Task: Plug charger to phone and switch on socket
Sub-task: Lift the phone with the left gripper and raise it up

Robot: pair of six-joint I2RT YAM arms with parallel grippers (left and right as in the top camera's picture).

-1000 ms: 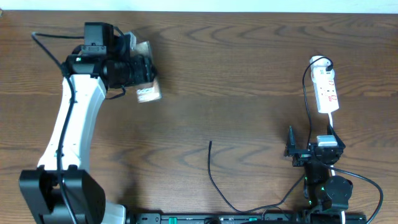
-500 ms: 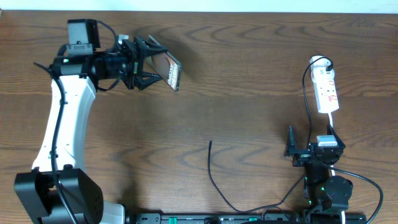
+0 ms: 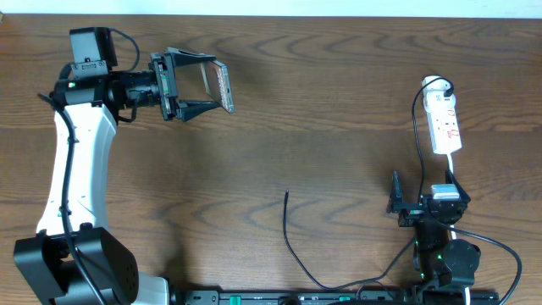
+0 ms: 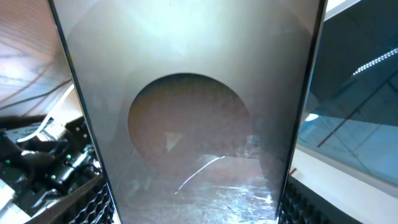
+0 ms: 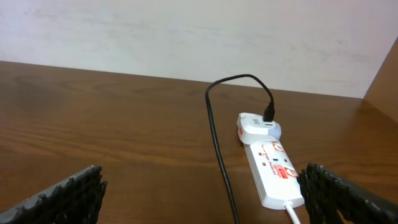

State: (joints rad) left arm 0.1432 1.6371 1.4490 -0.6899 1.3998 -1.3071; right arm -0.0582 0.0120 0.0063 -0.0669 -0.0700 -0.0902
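My left gripper [image 3: 203,83] is shut on the bronze-brown phone [image 3: 222,86] and holds it on edge above the table at the back left. In the left wrist view the phone's back [image 4: 186,112] with its dark round patch fills the frame between the fingers [image 4: 196,210]. The charger cable [image 3: 292,246] lies on the table at front centre, its plug tip [image 3: 287,195] free. The white socket strip [image 3: 445,124] lies at the right; it also shows in the right wrist view [image 5: 273,167]. My right gripper [image 3: 423,196] is open and empty just in front of it [image 5: 205,199].
A white adapter [image 5: 256,127] with the black cable [image 5: 217,143] plugged into it sits in the strip's far end. The strip's white cord [image 5: 292,211] runs toward my right arm. The table's back edge meets a pale wall.
The left arm has lifted the phone off the table, turned it on edge, and swung its wrist back to the left. The right arm, cable and socket have not moved.
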